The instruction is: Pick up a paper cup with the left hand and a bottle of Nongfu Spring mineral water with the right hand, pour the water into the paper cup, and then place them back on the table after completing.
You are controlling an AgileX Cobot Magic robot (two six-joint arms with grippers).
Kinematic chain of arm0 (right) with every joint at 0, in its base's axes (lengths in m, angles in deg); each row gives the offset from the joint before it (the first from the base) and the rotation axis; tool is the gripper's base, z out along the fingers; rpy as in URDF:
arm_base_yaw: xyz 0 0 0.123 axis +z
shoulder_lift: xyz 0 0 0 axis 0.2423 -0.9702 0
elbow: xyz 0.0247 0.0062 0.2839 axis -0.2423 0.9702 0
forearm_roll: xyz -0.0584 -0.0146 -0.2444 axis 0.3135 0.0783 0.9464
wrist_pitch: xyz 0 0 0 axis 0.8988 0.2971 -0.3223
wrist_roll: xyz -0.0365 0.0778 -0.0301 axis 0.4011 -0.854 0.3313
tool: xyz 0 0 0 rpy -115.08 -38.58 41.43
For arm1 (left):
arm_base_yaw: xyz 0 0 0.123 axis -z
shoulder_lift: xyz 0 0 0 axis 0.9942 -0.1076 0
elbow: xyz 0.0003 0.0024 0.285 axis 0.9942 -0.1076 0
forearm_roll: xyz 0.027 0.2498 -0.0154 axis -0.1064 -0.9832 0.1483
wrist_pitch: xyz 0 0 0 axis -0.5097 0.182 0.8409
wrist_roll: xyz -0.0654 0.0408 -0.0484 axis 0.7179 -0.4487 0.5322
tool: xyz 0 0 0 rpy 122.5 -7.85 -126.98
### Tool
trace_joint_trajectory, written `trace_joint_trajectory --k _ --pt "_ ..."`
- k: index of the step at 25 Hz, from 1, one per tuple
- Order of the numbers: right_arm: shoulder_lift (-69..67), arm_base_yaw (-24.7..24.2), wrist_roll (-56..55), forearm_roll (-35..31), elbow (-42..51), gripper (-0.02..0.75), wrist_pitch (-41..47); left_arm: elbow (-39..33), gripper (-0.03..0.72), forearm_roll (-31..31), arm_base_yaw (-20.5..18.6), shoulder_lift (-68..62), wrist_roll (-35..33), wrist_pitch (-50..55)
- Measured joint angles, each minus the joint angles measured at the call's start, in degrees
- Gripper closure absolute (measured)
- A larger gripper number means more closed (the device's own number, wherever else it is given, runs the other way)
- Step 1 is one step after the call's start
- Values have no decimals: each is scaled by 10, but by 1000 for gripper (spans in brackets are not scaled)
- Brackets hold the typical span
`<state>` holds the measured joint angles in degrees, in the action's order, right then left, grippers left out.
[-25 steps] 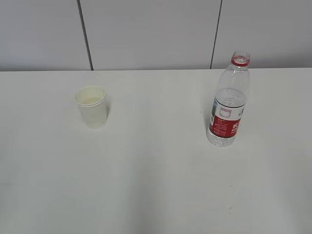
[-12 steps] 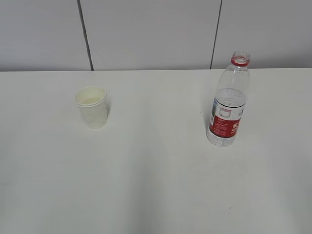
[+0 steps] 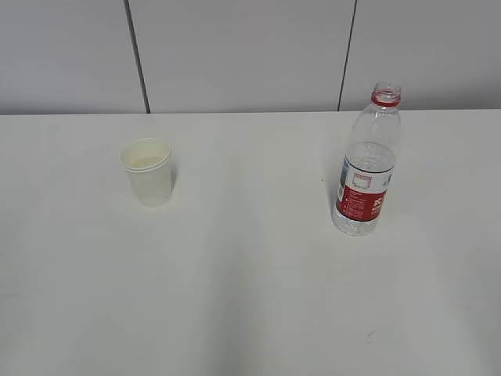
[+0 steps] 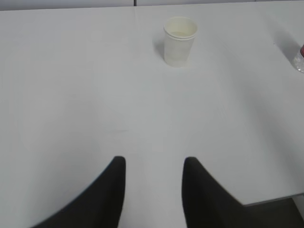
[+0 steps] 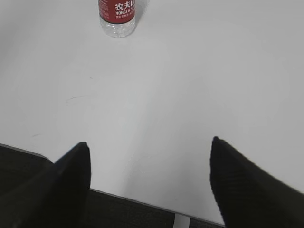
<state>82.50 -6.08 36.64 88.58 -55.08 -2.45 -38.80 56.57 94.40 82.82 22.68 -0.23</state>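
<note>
Paper cup (image 3: 147,171) stood upright on white table (image 3: 250,298), left side; uncapped Nongfu Spring bottle (image 3: 366,160) upright at right, well apart from cup, water (image 3: 356,223) visible to just above label. Left hand (image 4: 153,183) empty, fingers parted moderately, over near part of table; cup (image 4: 180,41) far ahead, slightly right. Right hand (image 5: 149,164) empty, fingers spread wide, at near table edge; bottle (image 5: 117,17) far ahead, left of centre.
</note>
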Motion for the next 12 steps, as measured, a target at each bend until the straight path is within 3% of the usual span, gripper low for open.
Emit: trace_joint_trajectory --k 7,12 --pt "20 0 0 1 0 164 0 0 440 0 -50 0 0 0" --pt "41 0 0 1 0 164 0 0 440 -1 -57 0 0 0"
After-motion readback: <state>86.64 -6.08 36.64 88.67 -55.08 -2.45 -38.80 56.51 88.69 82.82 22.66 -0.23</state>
